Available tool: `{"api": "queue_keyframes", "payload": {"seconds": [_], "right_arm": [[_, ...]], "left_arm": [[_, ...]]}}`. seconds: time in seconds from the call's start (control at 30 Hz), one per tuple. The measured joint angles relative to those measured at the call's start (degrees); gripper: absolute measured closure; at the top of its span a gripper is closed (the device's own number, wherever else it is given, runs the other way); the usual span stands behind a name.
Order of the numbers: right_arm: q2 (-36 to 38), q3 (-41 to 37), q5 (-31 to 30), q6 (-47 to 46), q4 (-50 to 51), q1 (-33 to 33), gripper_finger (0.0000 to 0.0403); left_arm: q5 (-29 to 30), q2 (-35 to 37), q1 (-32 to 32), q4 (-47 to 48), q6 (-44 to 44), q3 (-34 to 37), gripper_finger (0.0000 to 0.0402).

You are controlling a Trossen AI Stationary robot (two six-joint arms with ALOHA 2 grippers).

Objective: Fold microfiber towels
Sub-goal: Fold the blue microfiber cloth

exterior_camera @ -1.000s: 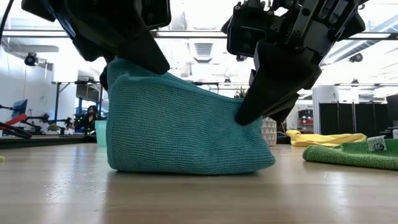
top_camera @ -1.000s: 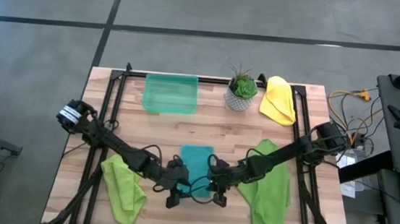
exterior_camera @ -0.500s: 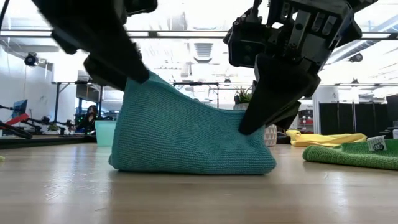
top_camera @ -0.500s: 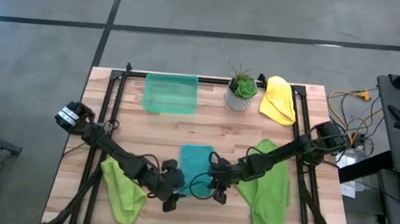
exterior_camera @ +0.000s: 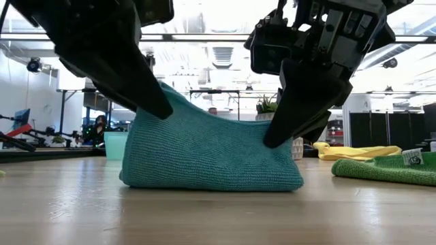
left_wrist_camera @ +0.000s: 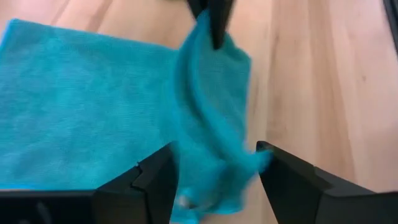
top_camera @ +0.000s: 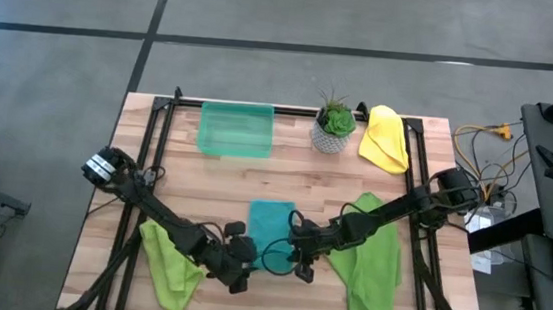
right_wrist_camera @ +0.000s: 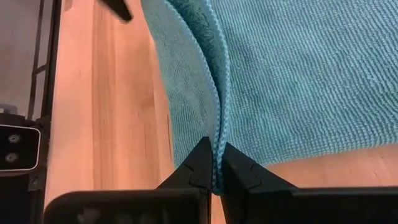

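At the near edge of the tabletop the teal towel lies flat with its nearest hem lifted into a low ridge between the two arms. The right gripper has its jaws pressed together on a doubled fold of that hem, at the corner on the robot's right. The left gripper sits at the opposite near corner with its jaws spread wide; cloth bunches loosely in the gap between them, and I cannot tell whether either finger is touching it. So the hem's long axis runs straight from one gripper to the other, and the flat body of the cloth extends away from both toward the far side; any fold must carry the hem that way, and only the right corner looks secured for it. A lime green towel lies beside the left arm, another lime green towel beside the right. Farther back stand the green tray, the potted plant and the yellow towel. No writing is readable.
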State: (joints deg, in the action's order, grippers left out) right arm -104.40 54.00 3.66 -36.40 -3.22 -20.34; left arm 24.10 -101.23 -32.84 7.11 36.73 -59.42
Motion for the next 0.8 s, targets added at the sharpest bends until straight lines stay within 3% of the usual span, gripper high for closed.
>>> {"api": "queue_keyframes", "payload": {"seconds": [0.17,0.53,0.8], "right_arm": [[0.0,-0.1,1.3,0.0,0.0,0.0,0.0394],[0.0,-0.2,3.3,-0.2,0.0,0.0,0.0394],[2.6,-0.2,6.6,-3.7,-0.3,-1.7,0.0394]], "left_arm": [[1.1,-1.2,-0.9,0.2,-0.1,-1.8,0.0243],[2.7,0.1,-2.1,8.1,0.4,-3.8,0.0389],[1.6,4.6,-2.6,8.4,0.4,-3.8,0.04]]}}
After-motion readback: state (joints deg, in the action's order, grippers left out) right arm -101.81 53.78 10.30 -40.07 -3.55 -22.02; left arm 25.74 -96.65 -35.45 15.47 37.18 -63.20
